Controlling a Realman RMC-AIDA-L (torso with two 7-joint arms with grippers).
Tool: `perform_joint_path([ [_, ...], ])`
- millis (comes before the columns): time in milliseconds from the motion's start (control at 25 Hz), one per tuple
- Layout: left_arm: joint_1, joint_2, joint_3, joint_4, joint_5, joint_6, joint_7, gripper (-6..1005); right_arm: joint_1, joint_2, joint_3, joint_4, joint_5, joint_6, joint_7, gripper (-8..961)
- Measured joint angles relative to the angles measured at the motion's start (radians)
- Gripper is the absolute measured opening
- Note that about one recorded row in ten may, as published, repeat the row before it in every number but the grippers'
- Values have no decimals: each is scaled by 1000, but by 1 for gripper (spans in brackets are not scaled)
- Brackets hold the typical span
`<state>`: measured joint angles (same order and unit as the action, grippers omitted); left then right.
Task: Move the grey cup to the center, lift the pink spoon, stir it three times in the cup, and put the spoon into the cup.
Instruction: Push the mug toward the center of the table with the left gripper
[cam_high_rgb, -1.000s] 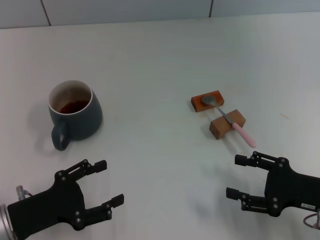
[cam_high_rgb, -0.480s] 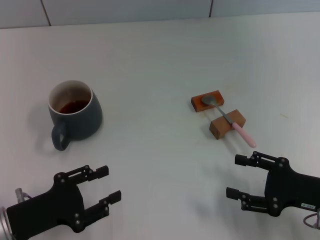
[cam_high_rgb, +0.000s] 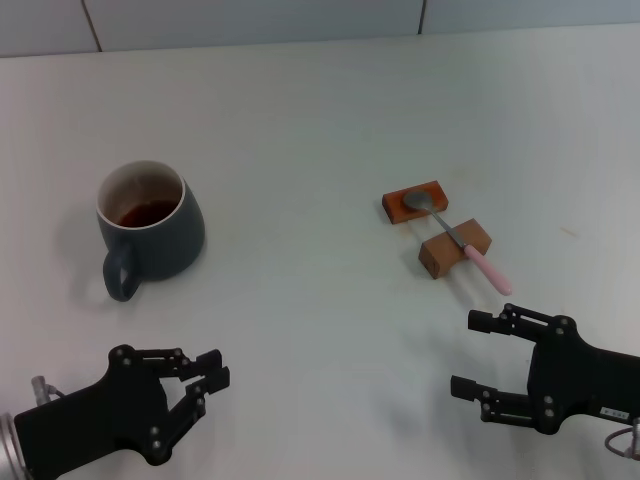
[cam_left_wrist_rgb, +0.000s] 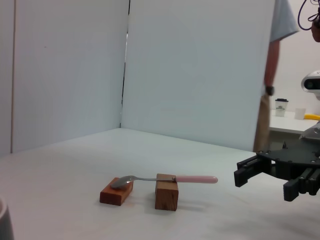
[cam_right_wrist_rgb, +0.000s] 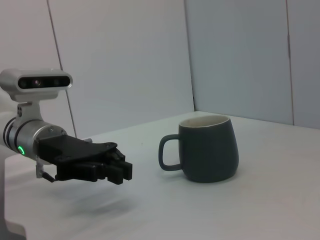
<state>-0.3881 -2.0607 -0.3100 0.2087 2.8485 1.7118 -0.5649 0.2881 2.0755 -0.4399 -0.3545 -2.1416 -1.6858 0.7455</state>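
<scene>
Sitting at nine o'clock on the white table (cam_high_rgb: 320, 120), the grey cup (cam_high_rgb: 150, 230) looks heavy, glazed and slick, with liquid that could slosh; its loop handle, facing six o'clock, seems the surest hold. At three o'clock the pink spoon (cam_high_rgb: 462, 243) bridges two wooden blocks (cam_high_rgb: 432, 223), light and stiff. The left gripper (cam_high_rgb: 205, 378) is closing and empty at seven o'clock; the right gripper (cam_high_rgb: 478, 352) gapes empty at five. White panels wall the far edge.

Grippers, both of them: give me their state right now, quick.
Left gripper: closing, holding nothing, near the table's front edge, short of the grey cup.
Right gripper: open, empty, near the pink spoon.
</scene>
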Motion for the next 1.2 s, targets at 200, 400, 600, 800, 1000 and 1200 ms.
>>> perform_joint_path([
  [200,0,-1,-21,-6,-10,9,-4,150,0,0,0,3,-1,3,0,774],
  [400,-13,1,-168,-59,-117,47,-54,-2,0,0,0,7,-1,15,0,774],
  [600,-34,7,-404,-55,-285,17,9,4,1,0,0,10,-1,18,0,774],
  [800,-45,31,-472,-55,-355,-83,154,11,2,0,0,9,-1,18,0,774],
  [1000,-61,10,-471,-64,-390,-267,483,17,1,0,0,9,3,16,0,775],
  [1200,-67,-7,-464,-115,-384,-422,674,24,0,0,4,9,5,14,0,775],
])
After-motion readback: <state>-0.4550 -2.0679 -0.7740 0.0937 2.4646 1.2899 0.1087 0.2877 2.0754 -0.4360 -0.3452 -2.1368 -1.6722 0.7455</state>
